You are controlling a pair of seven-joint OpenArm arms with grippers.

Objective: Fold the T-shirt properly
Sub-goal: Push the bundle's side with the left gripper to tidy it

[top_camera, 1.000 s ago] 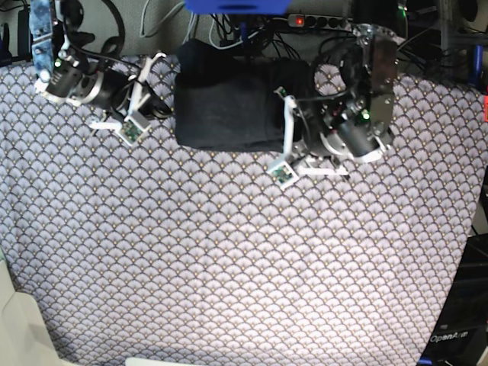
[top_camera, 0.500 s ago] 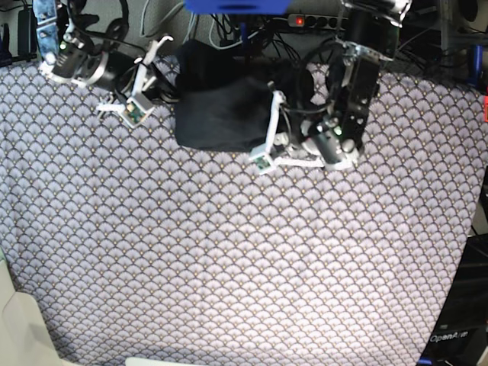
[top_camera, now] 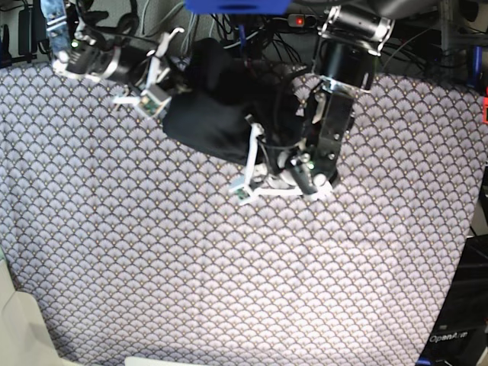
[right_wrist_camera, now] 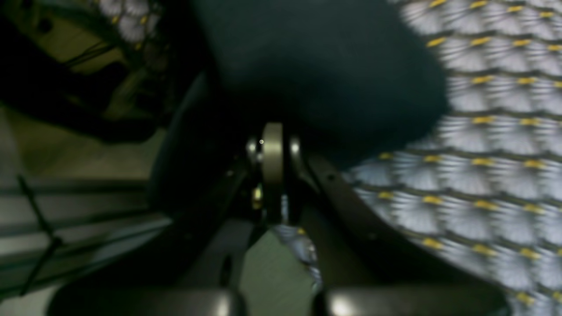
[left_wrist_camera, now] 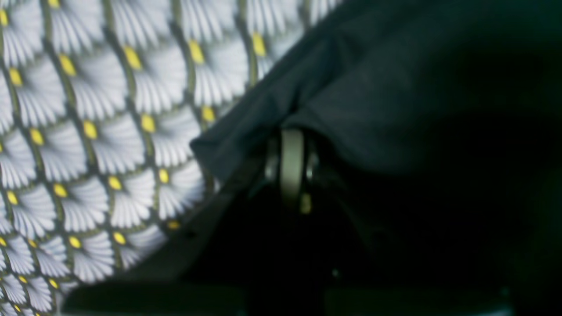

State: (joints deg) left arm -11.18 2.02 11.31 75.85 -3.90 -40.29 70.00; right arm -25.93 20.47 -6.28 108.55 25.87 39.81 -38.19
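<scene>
The black T-shirt (top_camera: 217, 107) lies bunched in a slanted heap at the back of the table. In the base view my left gripper (top_camera: 261, 143) sits at its front right edge and my right gripper (top_camera: 175, 76) at its back left edge. The left wrist view shows my left gripper (left_wrist_camera: 292, 145) shut, its pale fingertips (left_wrist_camera: 292, 162) tucked under a lifted fold of the T-shirt (left_wrist_camera: 395, 87). Seen from the right wrist, my right gripper (right_wrist_camera: 272, 136) is shut too, with the dark T-shirt (right_wrist_camera: 325, 66) bulging right over its tip.
A scallop-patterned cloth (top_camera: 229, 267) covers the table. Behind the back edge are cables, a power strip with a red light (top_camera: 305, 20) and a blue part (top_camera: 236, 6). A pale object (top_camera: 19, 320) stands at the front left corner.
The T-shirt went from a flat rectangle to a bunched, slanted heap. The left arm swung forward and to the view's left with the cloth edge. The right gripper moved in to the shirt's back left.
</scene>
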